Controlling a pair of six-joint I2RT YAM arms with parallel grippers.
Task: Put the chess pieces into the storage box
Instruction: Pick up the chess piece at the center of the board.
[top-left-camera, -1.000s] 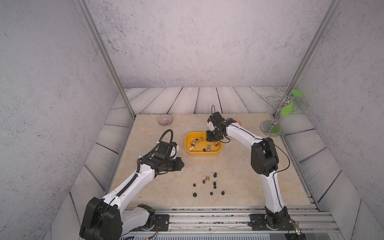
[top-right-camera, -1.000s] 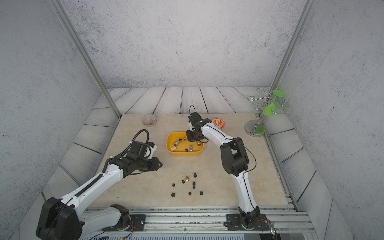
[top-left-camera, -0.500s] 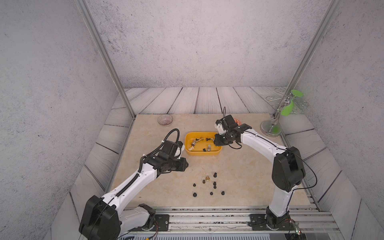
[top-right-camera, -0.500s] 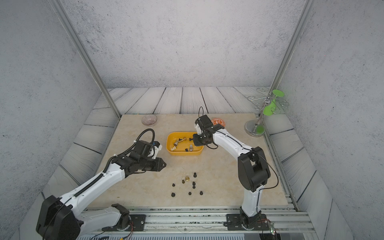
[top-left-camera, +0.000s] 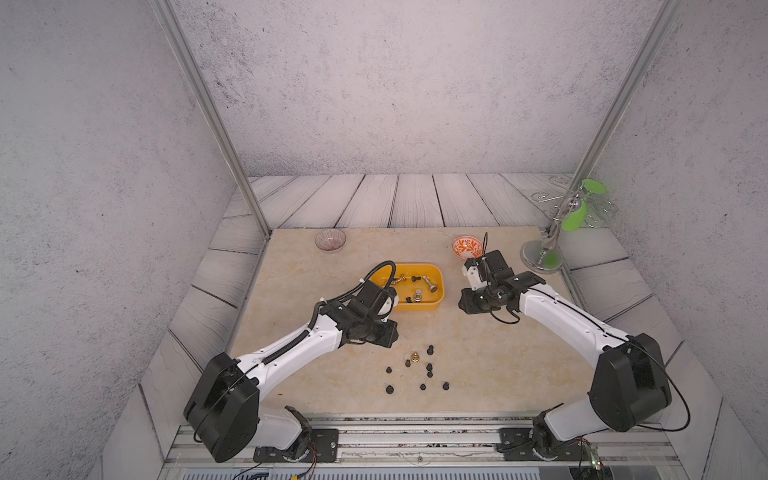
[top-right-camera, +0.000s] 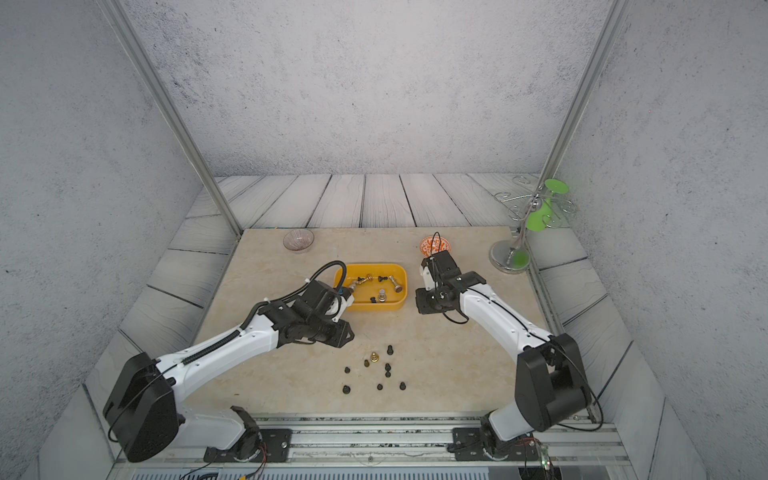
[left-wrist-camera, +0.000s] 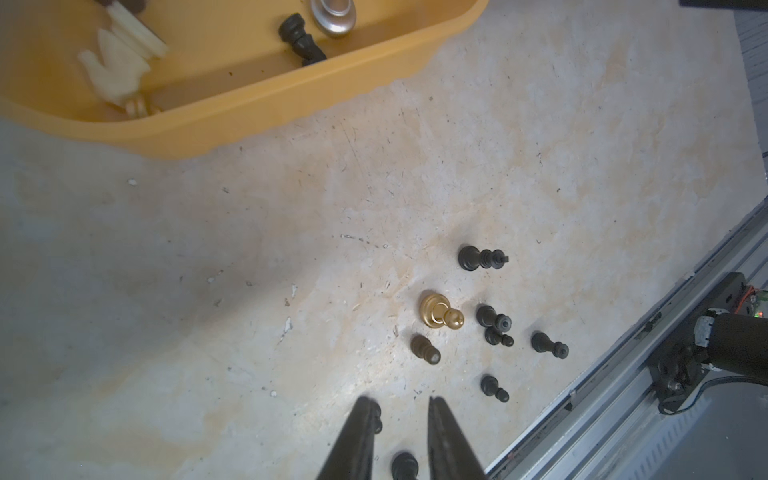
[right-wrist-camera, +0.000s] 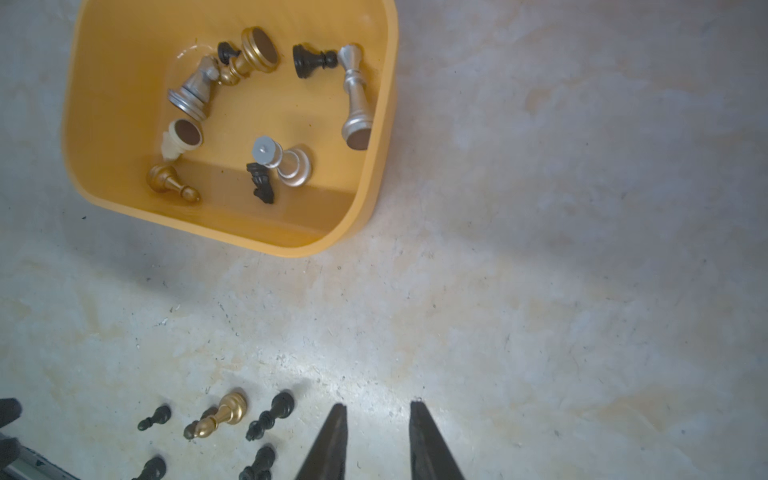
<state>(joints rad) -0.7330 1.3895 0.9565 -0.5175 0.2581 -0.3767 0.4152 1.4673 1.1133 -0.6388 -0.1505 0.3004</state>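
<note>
Since a second ago, the right arm has pulled off the storage box (top-left-camera: 419, 306) and now sits beside its right end, clear of it. The left arm has slid to the right, with its wrist near the box's near-left corner; contact is unclear.

The left gripper (left-wrist-camera: 400, 401) has its fingers narrowly parted and clamps nothing. A black piece shows through the gap, but it looks to be down on the table (top-left-camera: 519, 353). The right gripper (right-wrist-camera: 378, 404) has the same narrow gap and is empty.

The box sits mid-table with its long axis running left-right in both top views, and about nine pieces are already inside. The loose chess pieces (top-left-camera: 429, 368) cluster on the table nearer the arm bases than the box, well apart from it.

Orientation:
- The loose pieces look upright, bases down and long axis vertical, including the gold pawn (left-wrist-camera: 440, 318).
- In the box most lie on their sides. A tall silver piece (right-wrist-camera: 355, 95) lies along the wall at the right arm's end.

Risks, as I judge them:
- **Tight cluster:** fingers descending on one piece can tip its neighbours, and the round bases would let them roll.
- **Narrow gap:** the fingers may land on a piece's head instead of straddling it.
- **Shared target:** both arms going for the same cluster could clash.
- **Left wrist:** it could nudge the box.
</note>
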